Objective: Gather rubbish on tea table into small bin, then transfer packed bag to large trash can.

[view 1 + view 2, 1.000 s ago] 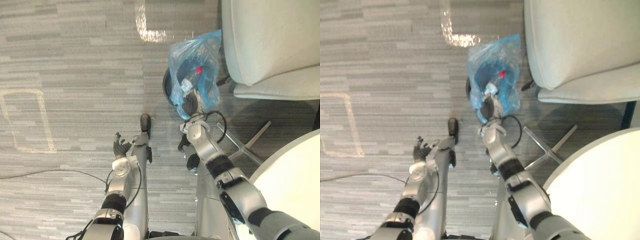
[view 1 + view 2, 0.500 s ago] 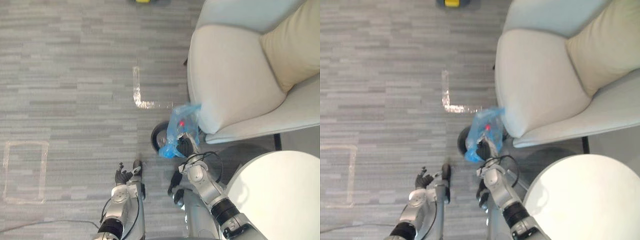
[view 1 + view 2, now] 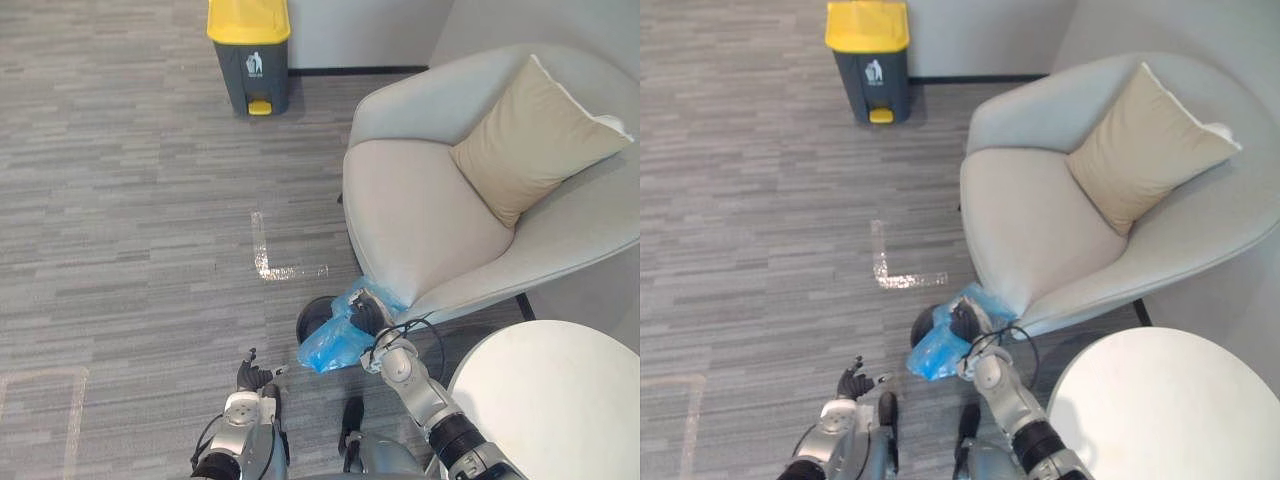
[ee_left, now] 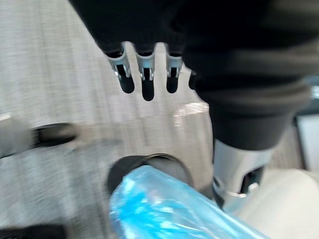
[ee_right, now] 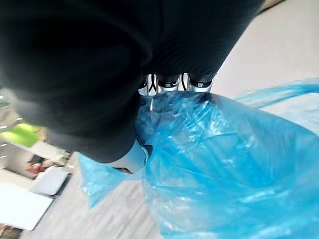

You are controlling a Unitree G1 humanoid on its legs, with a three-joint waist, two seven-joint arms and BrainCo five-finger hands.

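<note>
A tan cushion (image 3: 528, 140) is propped in the grey armchair (image 3: 420, 220). An L-shaped tape mark (image 3: 262, 268) is stuck to the carpet (image 3: 120, 200).

The left eye view and the right eye view look steeply down from the robot's head, high over the floor (image 3: 120, 200) and just beside each other, and they share the yellow-lidded trash can (image 3: 248, 52) far ahead, the armchair (image 3: 430, 215) on the right, the round table (image 3: 545, 400) at the lower right and the blue bag (image 3: 338, 342) close below. The left wrist view looks along the left hand (image 4: 145, 74) down at the floor and that same bag from near. The right wrist view sits closest, with the bag bunched in the right hand (image 5: 169, 82).
</note>
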